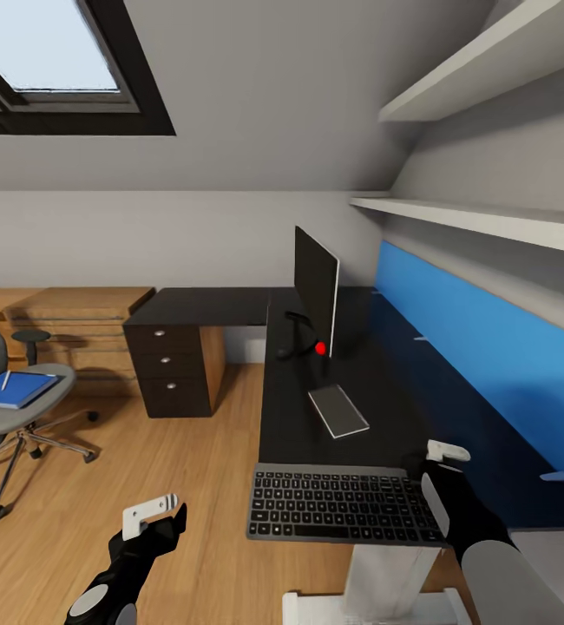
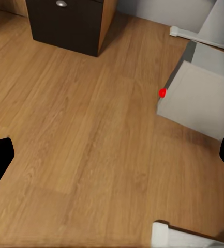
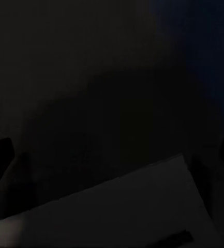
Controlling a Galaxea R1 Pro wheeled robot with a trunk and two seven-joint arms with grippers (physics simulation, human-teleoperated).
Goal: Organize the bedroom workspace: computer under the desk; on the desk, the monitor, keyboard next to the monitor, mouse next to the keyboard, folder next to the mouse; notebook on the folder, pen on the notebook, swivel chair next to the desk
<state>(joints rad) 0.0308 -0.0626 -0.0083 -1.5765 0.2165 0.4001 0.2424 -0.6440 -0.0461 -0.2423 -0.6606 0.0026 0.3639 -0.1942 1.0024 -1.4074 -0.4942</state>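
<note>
While the left gripper (image 1: 162,514) hangs over the wood floor (image 1: 186,486) with jaws apart and holding nothing, the right gripper (image 1: 445,460) sits at the keyboard's (image 1: 338,504) right end on the black worktop (image 1: 291,417), jaws apparently spread. The notebook (image 1: 338,411) lies between keyboard and monitor (image 1: 317,291); the folder (image 1: 13,389) rests on the swivel chair (image 1: 9,408); no writing is legible.
</note>
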